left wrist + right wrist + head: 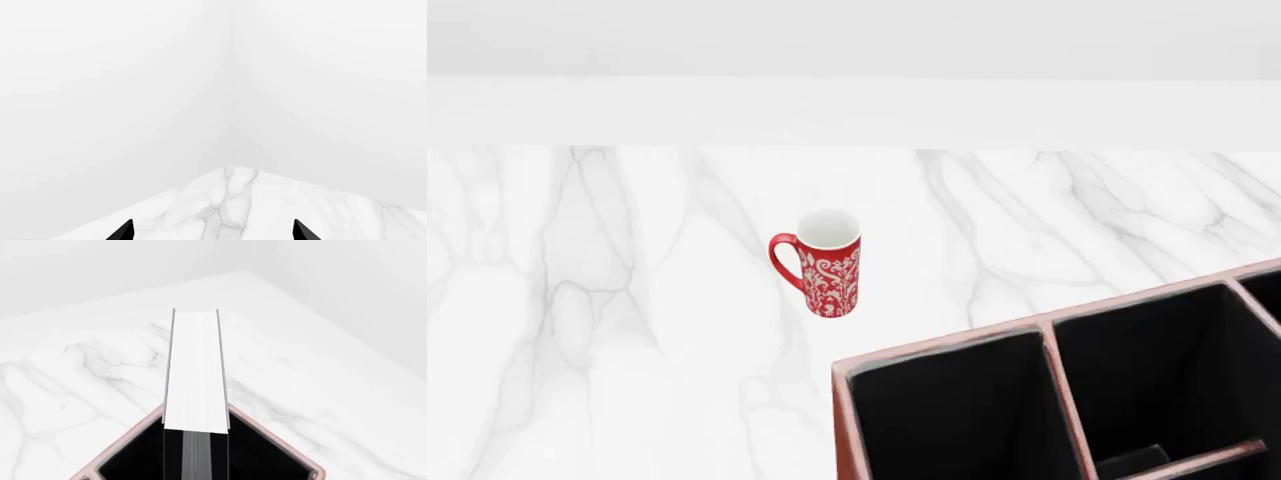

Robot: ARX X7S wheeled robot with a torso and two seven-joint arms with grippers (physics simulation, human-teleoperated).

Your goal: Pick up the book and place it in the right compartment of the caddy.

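Observation:
The book (195,375) fills the middle of the right wrist view, white page edges facing the camera between thin black covers. It stands on end, its lower part sinking into a black compartment of the caddy (267,437). Which compartment cannot be told. My right gripper's fingers are lost against the black there; the book sits centred as if held. In the head view the caddy (941,350) shows at the lower right with pinkish rims and dividers. Neither the book nor either arm shows there. My left gripper (212,230) is open over bare marble, holding nothing.
A tall red patterned mug (829,262) stands upright on the white marble counter (587,300), just behind the caddy's left corner. A white wall (854,110) runs along the counter's far edge. The left wrist view shows a counter corner (227,172) against white walls.

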